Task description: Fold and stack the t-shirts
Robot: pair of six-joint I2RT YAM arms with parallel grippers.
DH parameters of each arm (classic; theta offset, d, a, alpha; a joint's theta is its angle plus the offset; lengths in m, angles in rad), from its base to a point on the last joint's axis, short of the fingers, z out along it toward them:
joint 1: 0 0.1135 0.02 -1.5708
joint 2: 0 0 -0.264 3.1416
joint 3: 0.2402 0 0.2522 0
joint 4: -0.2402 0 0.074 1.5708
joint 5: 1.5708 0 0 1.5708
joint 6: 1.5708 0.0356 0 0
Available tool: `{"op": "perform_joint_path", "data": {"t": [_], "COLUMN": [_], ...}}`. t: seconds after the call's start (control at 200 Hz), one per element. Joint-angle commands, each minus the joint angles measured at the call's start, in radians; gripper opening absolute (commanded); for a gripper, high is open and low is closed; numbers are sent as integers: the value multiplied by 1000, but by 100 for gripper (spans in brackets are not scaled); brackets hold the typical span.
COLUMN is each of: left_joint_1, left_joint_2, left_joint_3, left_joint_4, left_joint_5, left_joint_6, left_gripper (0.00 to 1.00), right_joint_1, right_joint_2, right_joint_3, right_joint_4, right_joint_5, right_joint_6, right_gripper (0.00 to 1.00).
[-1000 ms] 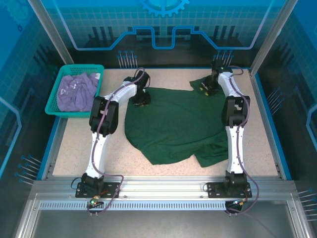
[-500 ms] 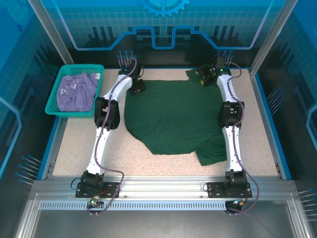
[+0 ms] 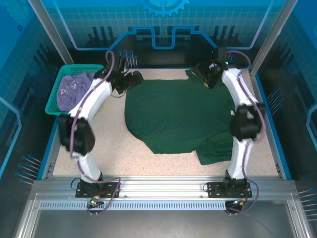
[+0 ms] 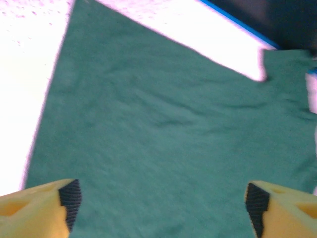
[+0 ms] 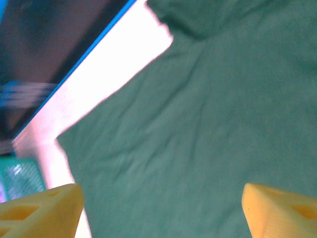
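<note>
Left end effector (image 3: 132, 78) and right end effector (image 3: 205, 79) hovered with jaws wide apart, empty, at the far corners of the green t-shirt (image 3: 178, 116), spread on the bench (image 3: 115, 149), not yet folded. Lavender t-shirt (image 3: 74, 91) sat crumpled in the basket (image 3: 55, 112). Every fold and the stacking looked undone.

The speckled beige table (image 3: 99, 148), edged with a blue rim, carries two things. A dark green t-shirt (image 3: 178, 116) lies spread mostly flat across its middle and far right, with the near right corner bunched into folds. A teal mesh basket (image 3: 53, 99) sits at the far left corner, apart from the shirt.
</note>
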Motion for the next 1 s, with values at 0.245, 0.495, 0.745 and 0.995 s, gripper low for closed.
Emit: {"op": "perform_joint_path", "data": {"t": [0.245, 0.495, 0.745, 0.995], "left_joint_1": [-167, -171, -70, -54], "left_joint_2": [-408, -438, -293, -250], "left_joint_3": [-611, -813, -789, -782], "left_joint_4": [-81, 12, 175, 194], "left_joint_5": [67, 144, 227, 187], "left_joint_6": [-109, -270, -311, -319], "left_gripper": [70, 68, 53, 43], "right_joint_1": [-49, -48, -23, 48], "right_joint_2": [-872, -972, -1093, -982], "right_joint_3": [-973, -1150, -1297, -1290], "right_joint_4": [-195, -284, -236, -223], "right_joint_5": [137, 80, 34, 29], "right_joint_6": [11, 16, 160, 160], "right_gripper": [76, 68, 58, 59]}}
